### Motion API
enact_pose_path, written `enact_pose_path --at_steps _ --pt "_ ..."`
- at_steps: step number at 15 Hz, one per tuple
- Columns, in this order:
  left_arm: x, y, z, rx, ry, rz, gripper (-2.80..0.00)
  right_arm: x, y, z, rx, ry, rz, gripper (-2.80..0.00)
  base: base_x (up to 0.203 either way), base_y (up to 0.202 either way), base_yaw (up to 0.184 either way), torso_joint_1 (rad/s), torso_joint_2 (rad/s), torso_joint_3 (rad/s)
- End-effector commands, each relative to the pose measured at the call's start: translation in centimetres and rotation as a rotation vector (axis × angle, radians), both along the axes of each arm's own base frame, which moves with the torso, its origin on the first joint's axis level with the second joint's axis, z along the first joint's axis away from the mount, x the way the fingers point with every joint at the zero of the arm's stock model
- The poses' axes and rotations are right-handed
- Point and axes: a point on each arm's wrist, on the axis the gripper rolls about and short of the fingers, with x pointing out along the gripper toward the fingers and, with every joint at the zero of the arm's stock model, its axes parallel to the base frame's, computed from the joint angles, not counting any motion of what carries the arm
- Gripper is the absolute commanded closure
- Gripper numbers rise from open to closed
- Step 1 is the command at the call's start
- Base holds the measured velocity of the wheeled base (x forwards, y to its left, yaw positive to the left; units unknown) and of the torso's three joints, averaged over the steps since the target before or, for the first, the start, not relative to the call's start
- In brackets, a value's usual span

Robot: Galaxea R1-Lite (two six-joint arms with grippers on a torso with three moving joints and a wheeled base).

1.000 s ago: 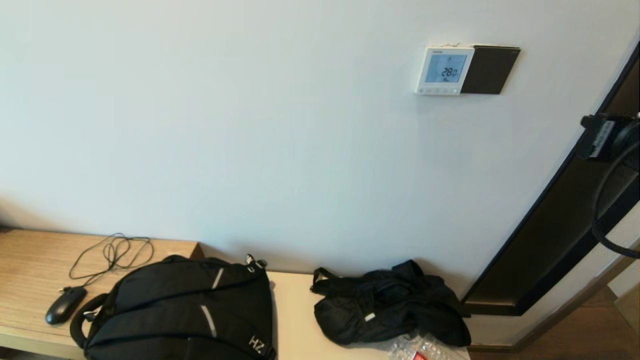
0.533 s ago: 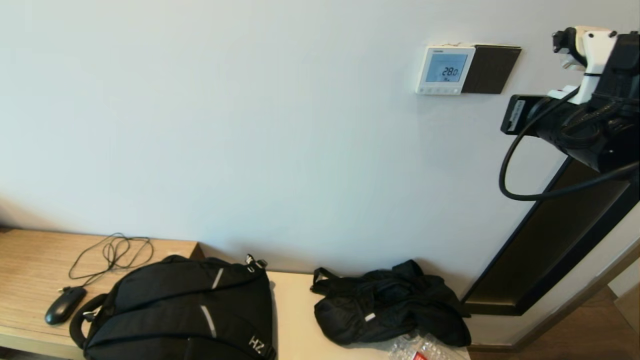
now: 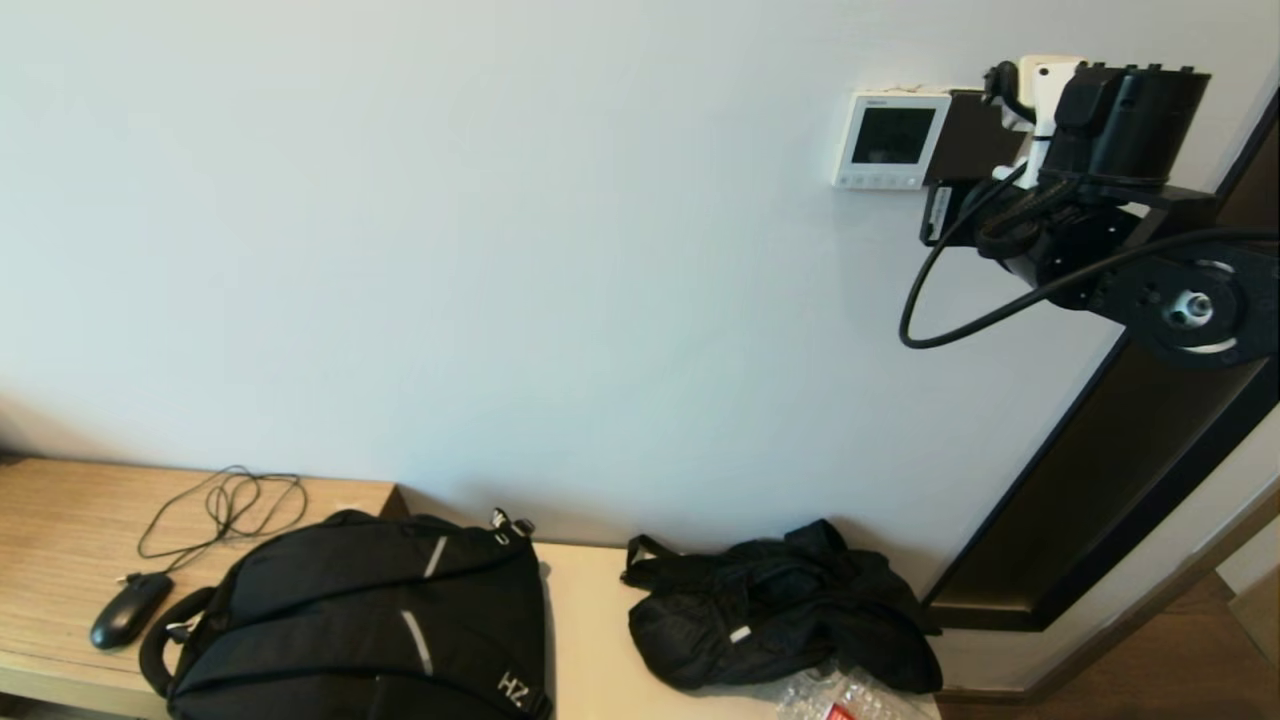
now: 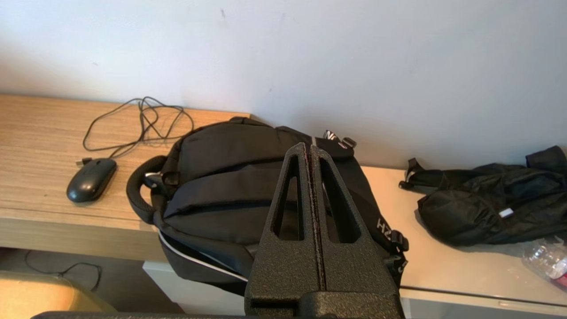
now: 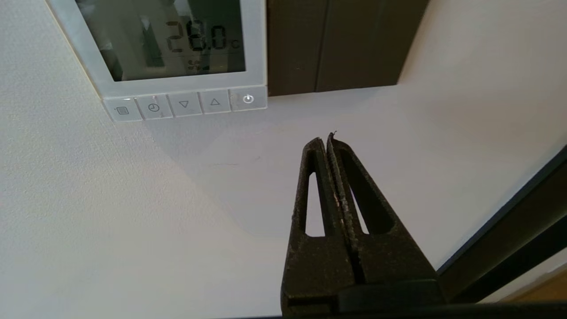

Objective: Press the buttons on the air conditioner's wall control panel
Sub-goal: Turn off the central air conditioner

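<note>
The right arm's black gripper [image 5: 328, 138], fingers pinched closed on nothing, sits just off the row of tiny white-grey buttons [image 5: 185, 104] along the small square white wall control panel [image 3: 888, 140], so it probably should creep in tip-first and square onto one button.

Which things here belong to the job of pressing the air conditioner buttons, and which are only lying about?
For the job:
- control panel
- buttons
- right gripper, jaws shut, near the wall below the buttons

Lying about:
- backpack
- mouse
- jacket
- dark plate
- left gripper, parked over the backpack
</note>
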Motion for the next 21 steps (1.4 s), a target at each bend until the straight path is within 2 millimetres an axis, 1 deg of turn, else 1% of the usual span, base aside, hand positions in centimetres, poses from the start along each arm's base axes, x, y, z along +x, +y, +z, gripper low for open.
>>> enact_pose_path --at_steps 1,3,5,10,12,14,17,21 --pt "0.0 0.0 0.0 -0.001 0.0 0.001 0.0 1.9 0.6 -0.9 -0.015 -0.002 -0.009 0.0 0.0 0.0 0.0 0.0 0.0 0.0" --pt "0.0 0.0 0.0 0.0 0.002 0.001 0.0 2.5 0.8 -0.8 -0.033 -0.033 -0.017 0.0 0.0 0.0 0.0 0.0 0.0 0.0" --pt "0.0 0.0 0.0 -0.001 0.0 0.001 0.0 2.7 0.8 -0.5 -0.037 -0.044 -0.023 0.0 0.0 0.0 0.0 0.0 0.0 0.0" --pt "0.0 0.0 0.0 -0.001 0.0 0.001 0.0 3.4 1.0 -1.0 -0.039 -0.039 -0.017 0.0 0.0 0.0 0.0 0.0 0.0 0.0" --pt "0.0 0.0 0.0 -0.001 0.001 0.001 0.0 3.4 1.5 -1.2 -0.039 -0.037 -0.002 0.0 0.0 0.0 0.0 0.0 0.0 0.0" --pt "0.0 0.0 0.0 0.0 0.001 0.001 0.0 3.3 1.6 -0.8 -0.035 -0.073 0.001 0.0 0.0 0.0 0.0 0.0 0.0 0.0" --pt "0.0 0.0 0.0 -0.001 0.0 0.001 0.0 4.0 1.8 -0.7 -0.048 -0.11 -0.011 0.0 0.0 0.0 0.0 0.0 0.0 0.0" --pt "0.0 0.0 0.0 -0.001 0.0 0.001 0.0 4.1 1.8 -0.9 -0.051 -0.102 -0.011 0.0 0.0 0.0 0.0 0.0 0.0 0.0"
